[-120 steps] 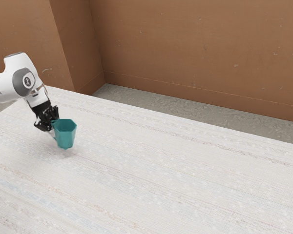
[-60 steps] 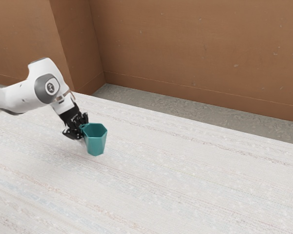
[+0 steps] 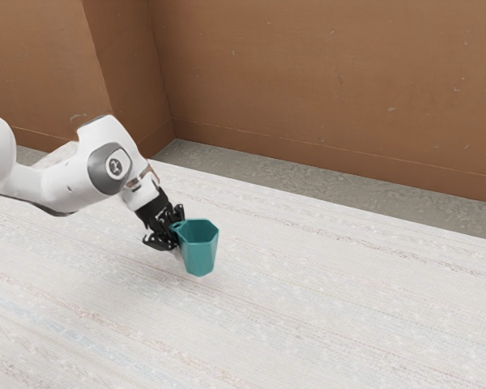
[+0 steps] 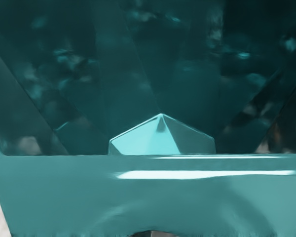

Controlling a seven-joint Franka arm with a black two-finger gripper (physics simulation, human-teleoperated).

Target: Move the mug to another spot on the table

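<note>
While the black gripper (image 3: 172,232) stays clenched on the teal mug (image 3: 199,247), its fingers pinching the handle on the side nearest the arm, the two have travelled together across the table (image 3: 348,316). A second ago the mug hung near the exterior view's left edge. Half a second ago it was about a third of the way across. Now it sits further toward the exterior view's right and a little closer to the camera, well inside the pale, streaked tabletop.

The mug keeps its mouth upward and stands close to upright, much as in both earlier pictures. Whether its base touches the surface or rides just above it cannot be told. The grip point has not changed: the fingers meet the mug at the handle throughout.

From the wrist view, the mug (image 4: 158,197) lies directly under the hand, with its faceted inner walls dark and its lighter inner floor showing past the near rim.

Behind the gripper, the white arm (image 3: 73,174) has swung out with the load; its grey-capped joint now reaches further from the exterior view's left edge. Beyond the table, the grey floor strip (image 3: 340,188) and brown walls (image 3: 324,73) are unchanged.
</note>
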